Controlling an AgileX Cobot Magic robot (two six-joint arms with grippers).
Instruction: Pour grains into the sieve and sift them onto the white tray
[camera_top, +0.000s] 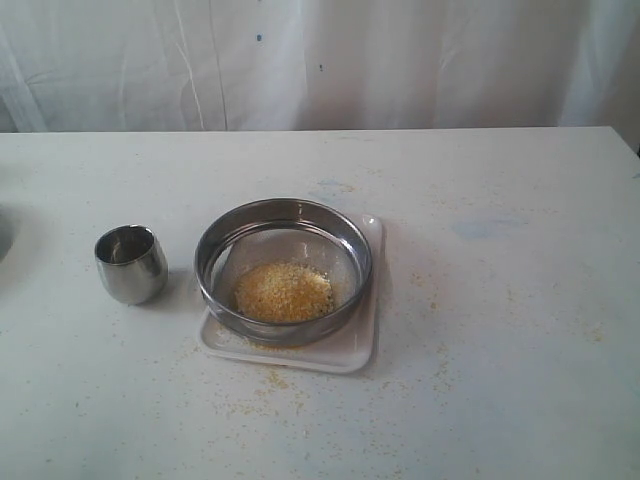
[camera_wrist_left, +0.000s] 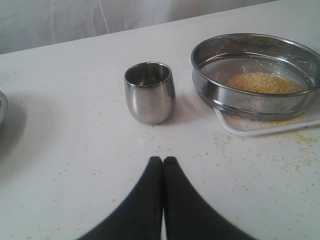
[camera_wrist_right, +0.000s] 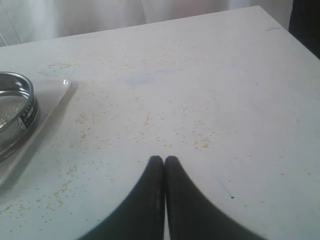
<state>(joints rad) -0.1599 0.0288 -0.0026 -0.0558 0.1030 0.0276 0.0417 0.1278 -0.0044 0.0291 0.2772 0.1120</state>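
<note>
The wide steel sieve (camera_top: 284, 268) rests on the white tray (camera_top: 364, 342) at the table's middle. A heap of yellow grains (camera_top: 284, 292) lies on its mesh. The small steel cup (camera_top: 131, 263) stands upright to the sieve's left and looks empty. In the left wrist view the cup (camera_wrist_left: 149, 92), sieve (camera_wrist_left: 255, 72), grains (camera_wrist_left: 262, 83) and tray (camera_wrist_left: 260, 126) lie beyond my left gripper (camera_wrist_left: 163, 160), which is nearly shut. My right gripper (camera_wrist_right: 164, 159) is shut and empty, apart from the sieve (camera_wrist_right: 17, 107) and tray (camera_wrist_right: 47, 95). Neither gripper shows in the exterior view.
Loose grains are scattered on the white table (camera_top: 500, 300) around the tray, mostly in front and to its right. A white curtain (camera_top: 320, 60) hangs behind the table. A grey rounded object (camera_wrist_left: 2, 107) shows at the edge of the left wrist view.
</note>
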